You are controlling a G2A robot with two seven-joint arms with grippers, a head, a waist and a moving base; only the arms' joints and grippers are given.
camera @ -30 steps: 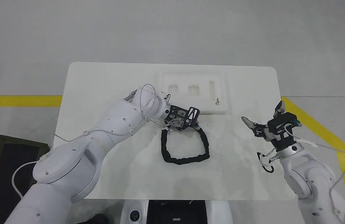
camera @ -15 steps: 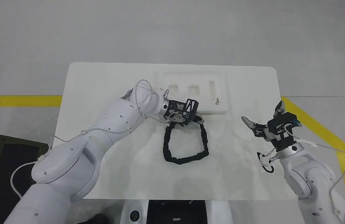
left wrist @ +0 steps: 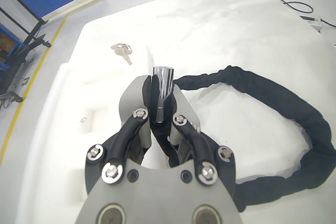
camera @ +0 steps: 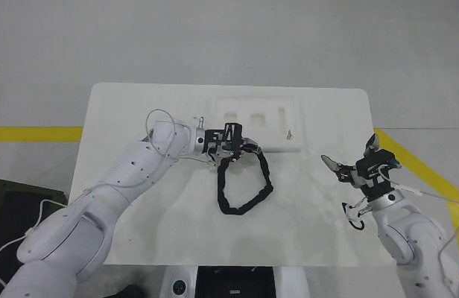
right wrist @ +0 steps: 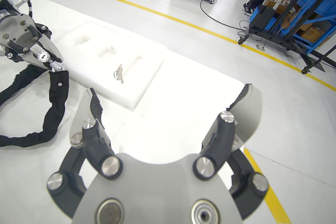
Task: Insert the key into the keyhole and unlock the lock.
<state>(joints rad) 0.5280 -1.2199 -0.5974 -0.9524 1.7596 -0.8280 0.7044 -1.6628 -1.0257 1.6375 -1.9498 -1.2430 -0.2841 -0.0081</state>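
Left tool (left wrist: 160, 96) around lock (left wrist: 163, 78); keyhole (right wrist: 42, 56) exposed

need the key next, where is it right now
Top view: the key lies on the white foam tray, near its right end, right of the gripped lock.

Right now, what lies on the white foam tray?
A key lies flat on the foam tray; a small ring sits by the middle recess. The recess floors are partly hidden.
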